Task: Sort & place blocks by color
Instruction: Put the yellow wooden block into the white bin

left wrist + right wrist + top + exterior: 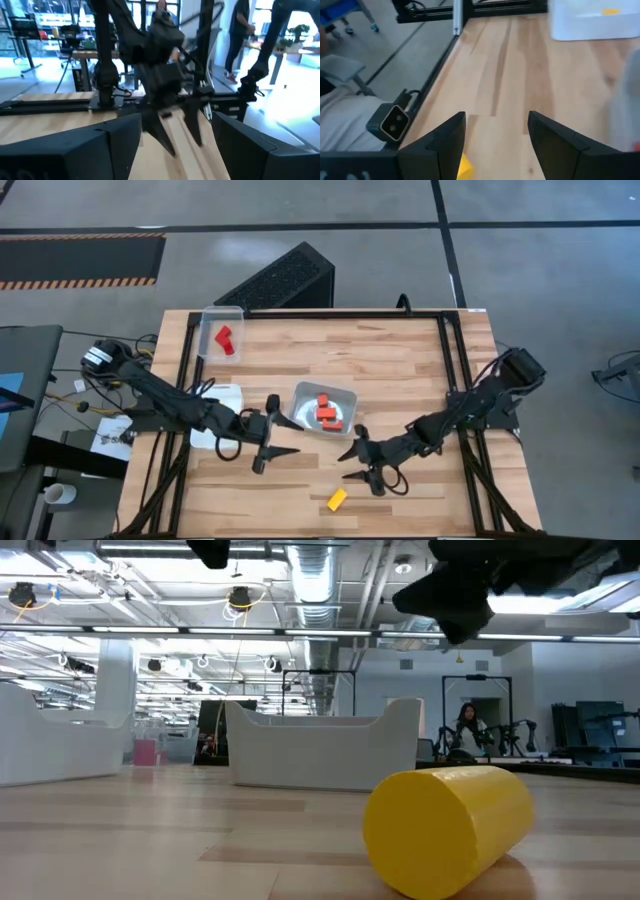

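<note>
A yellow block (337,499) lies on its side on the bare wood near the table's front edge; it shows large in the low view (450,828) and partly behind one finger in the right wrist view (465,167). Just beyond it, my right gripper (343,467) hangs open with nothing between its fingers (496,120). Facing it from the left, my left gripper (280,458) is also open and holds nothing. Red and orange blocks (327,412) lie in the middle tray (300,395). A red block (226,338) lies in the far-left tray (208,320).
A white tray (228,392) sits partly under my left arm; the right wrist view shows it with a yellow piece inside (611,11). A black frame rail (450,360) runs along the table's right side. Bare wood lies between the two grippers.
</note>
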`<state>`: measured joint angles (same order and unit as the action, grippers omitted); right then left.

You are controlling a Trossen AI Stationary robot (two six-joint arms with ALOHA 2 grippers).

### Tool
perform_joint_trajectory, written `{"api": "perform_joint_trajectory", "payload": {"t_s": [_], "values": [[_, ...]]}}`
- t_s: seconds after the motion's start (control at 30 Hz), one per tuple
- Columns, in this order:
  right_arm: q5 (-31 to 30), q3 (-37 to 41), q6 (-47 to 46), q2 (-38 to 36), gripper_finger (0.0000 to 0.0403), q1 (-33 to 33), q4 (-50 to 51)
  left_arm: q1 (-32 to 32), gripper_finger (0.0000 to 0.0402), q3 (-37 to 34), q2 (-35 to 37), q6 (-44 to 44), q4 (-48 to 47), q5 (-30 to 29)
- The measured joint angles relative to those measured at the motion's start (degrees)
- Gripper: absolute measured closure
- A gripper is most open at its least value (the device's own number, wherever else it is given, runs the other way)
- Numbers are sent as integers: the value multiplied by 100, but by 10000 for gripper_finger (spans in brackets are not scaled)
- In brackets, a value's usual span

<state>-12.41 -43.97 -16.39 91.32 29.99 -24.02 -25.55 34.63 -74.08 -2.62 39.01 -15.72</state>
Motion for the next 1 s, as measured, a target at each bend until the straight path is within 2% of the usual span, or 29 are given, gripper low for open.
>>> {"api": "perform_joint_trajectory", "payload": {"t_s": [0.2, 0.43, 0.8, 1.0], "values": [[426, -2, 45, 813, 165, 76, -781, 134, 172, -126, 0, 8, 205, 0], [511, -44, 337, 1706, 164, 248, -1547, 275, 172, -124, -1, -5, 185, -22], [575, -589, 289, 2563, 163, 427, -1481, 390, 172, -122, -2, -415, 126, -66], [594, -605, 162, 2584, 163, 400, -1050, 390, 172, -122, -2, -462, 62, -66]]}}
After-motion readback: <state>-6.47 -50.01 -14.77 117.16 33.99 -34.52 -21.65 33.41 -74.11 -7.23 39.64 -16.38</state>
